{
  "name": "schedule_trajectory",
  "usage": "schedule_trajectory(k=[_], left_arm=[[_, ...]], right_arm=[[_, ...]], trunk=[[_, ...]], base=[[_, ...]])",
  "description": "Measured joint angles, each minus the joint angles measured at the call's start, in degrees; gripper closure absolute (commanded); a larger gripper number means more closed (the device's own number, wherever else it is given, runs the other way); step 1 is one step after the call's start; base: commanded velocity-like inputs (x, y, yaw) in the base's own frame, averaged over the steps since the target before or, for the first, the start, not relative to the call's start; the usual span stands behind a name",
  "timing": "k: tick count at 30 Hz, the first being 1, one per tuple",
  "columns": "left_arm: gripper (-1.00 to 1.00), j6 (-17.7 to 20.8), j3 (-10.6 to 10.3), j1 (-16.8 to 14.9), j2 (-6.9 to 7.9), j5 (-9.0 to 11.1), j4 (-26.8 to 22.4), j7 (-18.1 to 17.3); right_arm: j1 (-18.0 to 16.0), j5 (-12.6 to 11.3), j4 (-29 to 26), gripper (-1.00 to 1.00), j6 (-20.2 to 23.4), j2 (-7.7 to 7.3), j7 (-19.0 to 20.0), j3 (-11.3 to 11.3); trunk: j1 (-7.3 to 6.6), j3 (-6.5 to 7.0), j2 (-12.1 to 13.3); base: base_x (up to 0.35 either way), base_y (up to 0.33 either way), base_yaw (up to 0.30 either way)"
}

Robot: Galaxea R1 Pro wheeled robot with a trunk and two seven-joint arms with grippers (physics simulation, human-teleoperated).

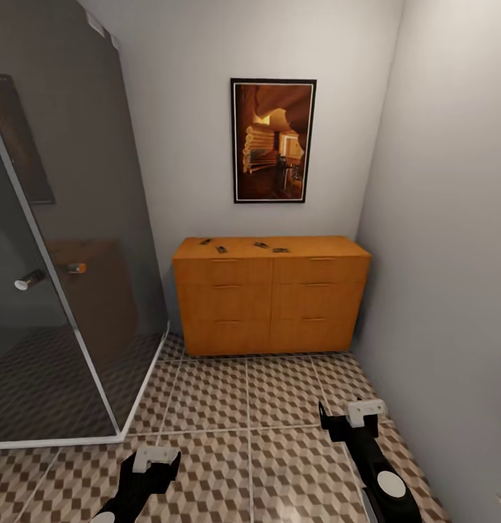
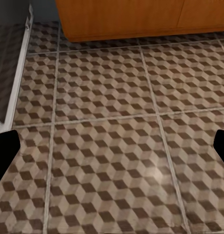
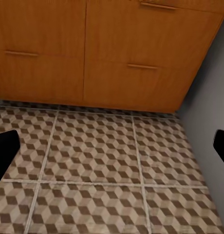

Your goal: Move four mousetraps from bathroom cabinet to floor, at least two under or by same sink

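Note:
The orange-brown cabinet [image 1: 271, 294] stands against the far wall, and its drawer fronts [image 3: 92, 53] also appear in the right wrist view. Several small dark mousetraps lie on its top: one [image 1: 205, 241] far left, one [image 1: 221, 249] beside it, one [image 1: 261, 245] near the middle, one [image 1: 280, 250] to its right. The cube-patterned bathroom floor [image 1: 229, 399] stretches between me and the cabinet. My left gripper [image 1: 155, 457] [image 2: 112, 146] and right gripper [image 1: 356, 415] [image 3: 112, 146] hover low over the tiles, well short of the cabinet, both open and holding nothing. The bathroom sink is out of view.
A dark glass shower enclosure [image 1: 62, 276] with a white base rim [image 1: 138, 396] and a round door knob [image 1: 29, 280] takes up the left side. A grey wall [image 1: 446, 254] closes the right side, right next to the cabinet. A framed picture [image 1: 273, 140] hangs above the cabinet.

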Motion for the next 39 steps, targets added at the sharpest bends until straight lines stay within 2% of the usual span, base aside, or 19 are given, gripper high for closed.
schedule_trajectory(k=[28, 39], left_arm=[[-1.0, 0.0, -0.1, 0.0, -0.02, 0.0, 0.2, -0.1], [-1.0, 0.0, -0.1, 0.0, -0.02, 0.0, 0.2, -0.1]], right_arm=[[0.0, 0.0, 0.2, -1.0, 0.0, 0.09, 0.0, 0.0], [0.0, 0.0, 0.2, -1.0, 0.0, 0.09, 0.0, 0.0]], trunk=[[0.0, 0.0, 0.0], [0.03, 0.0, 0.0]], base=[[0.331, 0.0, 0.0], [0.084, 0.0, 0.0]])
